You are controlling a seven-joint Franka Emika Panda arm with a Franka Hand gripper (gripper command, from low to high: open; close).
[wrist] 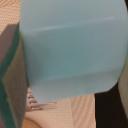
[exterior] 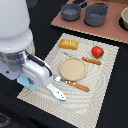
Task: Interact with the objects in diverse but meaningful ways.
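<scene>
The white, bulky Franka arm (exterior: 17, 37) fills the exterior view's left, its upper part cut off by the frame edge, and it leans low over the near corner of the pale woven placemat (exterior: 107, 65) on the dark tabletop (exterior: 112, 107). The hand (exterior: 56, 92) points down toward the mat; how far its fingers are parted cannot be told. A flat, pale blue-green surface (wrist: 72, 50) blocks nearly all of the wrist view; it may be the small white carton with blue-green print, but that is unsure. Below it only a strip of mat and some silvery fork tines (wrist: 35, 102) show.

On the mat, a round tan plate (exterior: 73, 68) sits in the middle. The golden-yellow bread loaf (exterior: 69, 44) lies beyond it, and the red tomato (exterior: 97, 51) sits toward the exterior view's right. Two orange-handled cutlery pieces (exterior: 91, 61) flank the plate. Two grey pots (exterior: 96, 14) stand on a brown board (exterior: 107, 31) at the back.
</scene>
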